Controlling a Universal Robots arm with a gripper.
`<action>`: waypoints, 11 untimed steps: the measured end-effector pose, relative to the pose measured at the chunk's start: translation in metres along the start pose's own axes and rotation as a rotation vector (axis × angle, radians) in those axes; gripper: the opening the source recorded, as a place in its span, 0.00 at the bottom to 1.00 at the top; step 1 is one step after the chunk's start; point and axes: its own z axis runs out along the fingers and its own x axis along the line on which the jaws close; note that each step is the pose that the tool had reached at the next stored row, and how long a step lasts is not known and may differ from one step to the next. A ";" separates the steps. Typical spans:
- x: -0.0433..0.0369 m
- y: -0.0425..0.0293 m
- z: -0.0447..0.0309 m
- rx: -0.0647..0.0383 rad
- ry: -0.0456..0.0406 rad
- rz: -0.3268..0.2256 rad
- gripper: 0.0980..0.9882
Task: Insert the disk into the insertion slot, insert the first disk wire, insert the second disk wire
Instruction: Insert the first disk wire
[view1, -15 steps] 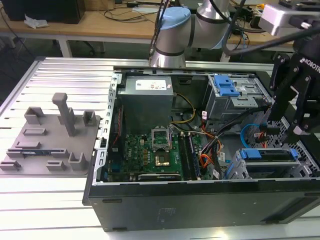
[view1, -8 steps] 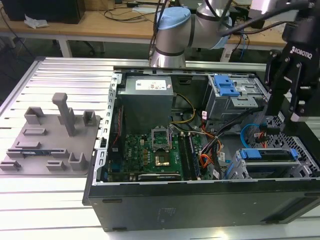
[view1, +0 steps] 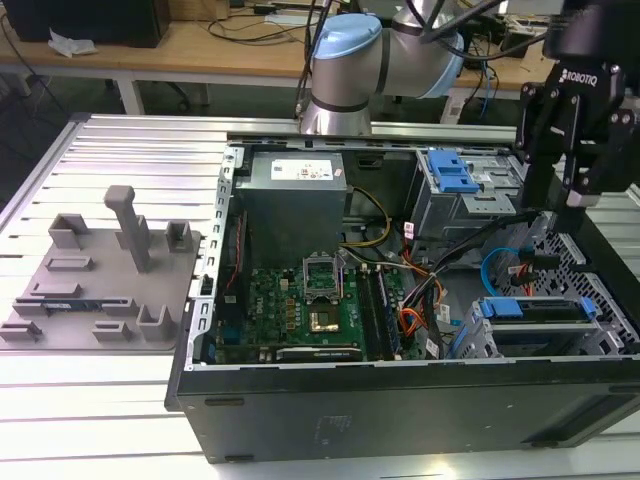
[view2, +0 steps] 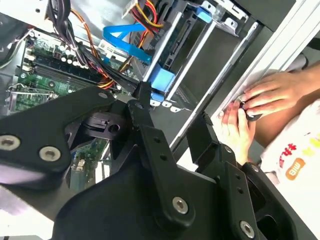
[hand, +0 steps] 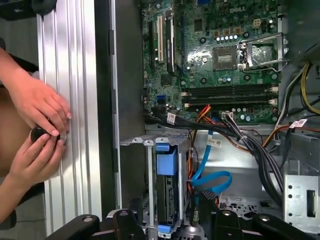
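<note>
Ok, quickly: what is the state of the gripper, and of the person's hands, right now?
Gripper: open, holding nothing.
Person's hands: fingers of both on a small black round object at the aluminium table.

Table: ribbed bare metal, satin sheen. Insertion slot: silvery perforated sheet metal — the disk in it shows a smooth, bright blue plastic carrier. Gripper: matt black, bright metal screw heads. Fixture plate: matt grey plastic.
</note>
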 end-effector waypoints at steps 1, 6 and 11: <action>-0.0002 -0.0018 0.0002 0.000 0.0052 0.000 0.52; -0.0013 -0.0249 0.0017 -0.002 0.0103 -0.001 0.52; -0.0025 -0.0320 0.0051 -0.007 0.0166 0.017 0.52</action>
